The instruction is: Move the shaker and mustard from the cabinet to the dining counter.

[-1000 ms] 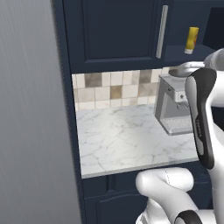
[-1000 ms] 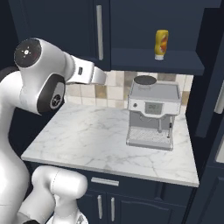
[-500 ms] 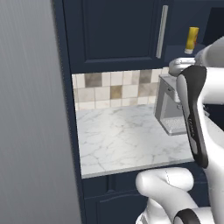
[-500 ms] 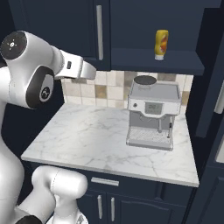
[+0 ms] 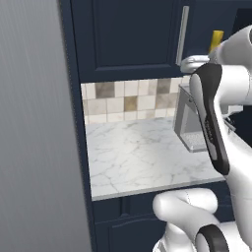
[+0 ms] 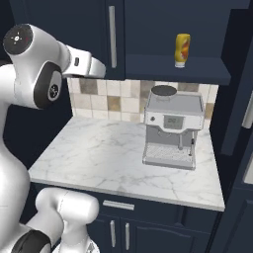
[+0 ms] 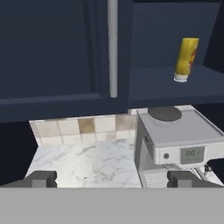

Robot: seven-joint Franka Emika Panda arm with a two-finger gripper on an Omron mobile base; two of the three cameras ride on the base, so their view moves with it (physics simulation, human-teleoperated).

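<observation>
The mustard (image 6: pixel 182 49) is a yellow bottle standing cap-down on the open shelf of the navy cabinet (image 6: pixel 148 29), above the coffee machine. It also shows as the mustard (image 7: pixel 186 59) at the upper right of the hand view and as a yellow sliver, the mustard (image 5: pixel 216 42), behind my arm. My gripper (image 7: pixel 111 179) is open, its two tips wide apart with nothing between them, well short of the shelf and left of the bottle. It faces the cabinet's shut door (image 7: pixel 52 52) and its silver handle (image 7: pixel 113 48). The shaker and the dining counter are out of view.
A grey coffee machine (image 6: pixel 173 131) stands on the marble worktop (image 6: pixel 99 158) under the shelf, with a tiled backsplash behind. An open cabinet door (image 6: pixel 237 74) hangs at the right. A tall grey panel (image 5: pixel 34 123) walls off the left side.
My arm has swung upward and its upper joint has turned left, lifting the forearm toward the cabinet. The mustard and coffee machine have stayed put.
</observation>
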